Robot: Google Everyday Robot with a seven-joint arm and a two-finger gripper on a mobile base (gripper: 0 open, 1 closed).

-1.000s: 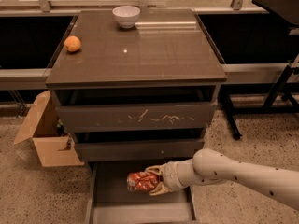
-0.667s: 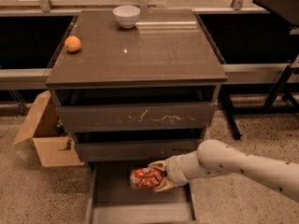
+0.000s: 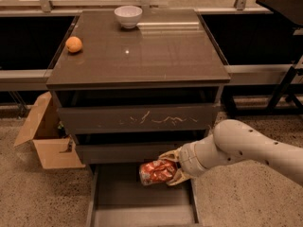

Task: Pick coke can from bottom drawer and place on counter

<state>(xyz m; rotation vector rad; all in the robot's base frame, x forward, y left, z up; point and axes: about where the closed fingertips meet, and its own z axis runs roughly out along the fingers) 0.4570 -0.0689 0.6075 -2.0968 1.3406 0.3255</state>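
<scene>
The fingers [image 3: 168,155] are seen clamped on the coke can [image 3: 154,172], 1 above and 1 below. The can is held on its side, over the open bottom drawer [image 3: 142,198]. The gripper [image 3: 166,169] is found above that drawer, in front of the middle drawer [image 3: 118,152], and the arm [image 3: 246,145] is reached in from the right of the view.

The sideways hold is judged to come from the shallow tray: a can lying there is best taken round its body. It is lifted off the drawer floor.

Now the containers. The bottom drawer is pulled well out, and nothing besides the can is seen in it. The 2 drawers above, the scratched upper drawer [image 3: 137,119] among them, are shut and their contents are hidden. A white bowl [image 3: 128,16] is set at the back of the counter [image 3: 142,60]; what it holds cannot be made out. A cardboard box [image 3: 47,148] is stood open on the floor at the left, contents unseen.

An orange [image 3: 74,44] is kept near the counter's left edge, so a wide bare stretch is offered for the can. The grasp is judged done. The can is already being raised in front of the drawer fronts.
</scene>
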